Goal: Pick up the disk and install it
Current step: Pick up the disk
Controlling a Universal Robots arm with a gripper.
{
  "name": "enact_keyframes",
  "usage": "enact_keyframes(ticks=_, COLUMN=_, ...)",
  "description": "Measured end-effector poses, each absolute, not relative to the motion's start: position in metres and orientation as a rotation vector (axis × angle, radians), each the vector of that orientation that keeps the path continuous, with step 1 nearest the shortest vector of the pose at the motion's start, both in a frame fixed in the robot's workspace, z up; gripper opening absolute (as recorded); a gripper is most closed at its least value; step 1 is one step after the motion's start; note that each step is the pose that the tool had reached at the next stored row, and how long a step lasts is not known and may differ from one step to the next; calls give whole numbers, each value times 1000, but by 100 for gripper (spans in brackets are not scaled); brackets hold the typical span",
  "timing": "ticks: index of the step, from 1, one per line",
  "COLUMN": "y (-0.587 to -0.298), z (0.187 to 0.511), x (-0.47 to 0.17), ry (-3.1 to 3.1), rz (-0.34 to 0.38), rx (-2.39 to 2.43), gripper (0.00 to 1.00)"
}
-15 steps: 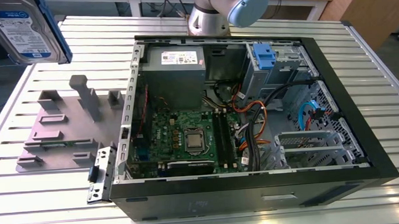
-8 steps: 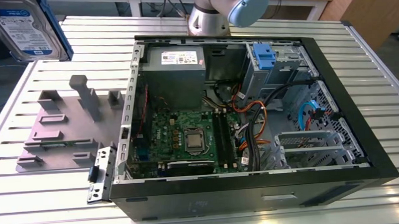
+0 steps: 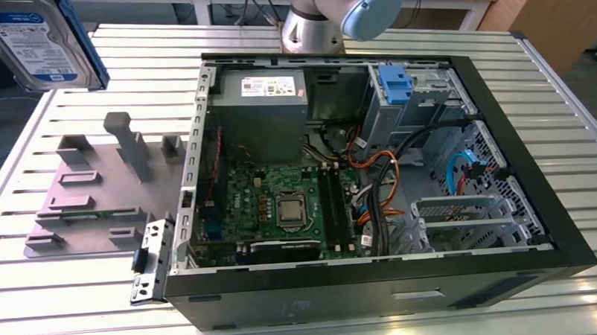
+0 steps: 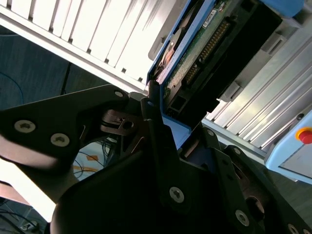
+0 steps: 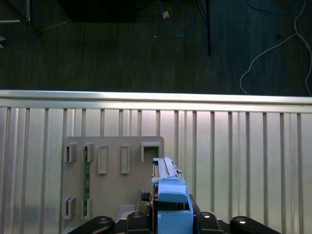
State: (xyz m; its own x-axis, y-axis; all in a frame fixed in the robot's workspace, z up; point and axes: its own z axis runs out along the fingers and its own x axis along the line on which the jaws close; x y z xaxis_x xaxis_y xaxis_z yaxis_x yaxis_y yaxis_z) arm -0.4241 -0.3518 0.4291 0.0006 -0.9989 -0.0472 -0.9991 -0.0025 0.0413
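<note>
The disk [image 3: 36, 42] hangs clear of the table, label outward, at the exterior view's upper left. In the first wrist view it sits edge-on over a grey fixture plate [image 5: 112, 185]. My claw [image 5: 170, 220] is closed on its blue carrier. The table [image 3: 534, 77] is slatted aluminium, with dark floor [image 5: 97, 48] and loose cables beyond it. The open computer case [image 3: 569, 225] holds the motherboard [image 3: 280, 205], power supply [image 3: 261, 102], wiring and a blue latch [image 3: 393, 82]. My arm [image 3: 318, 18] rises past the case's far side.
</note>
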Motion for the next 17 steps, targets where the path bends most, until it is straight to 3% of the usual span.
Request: enact_keyframes(ticks=17, y=-352, z=433, x=-424, ry=2216, rz=98, rx=-2219, gripper=37)
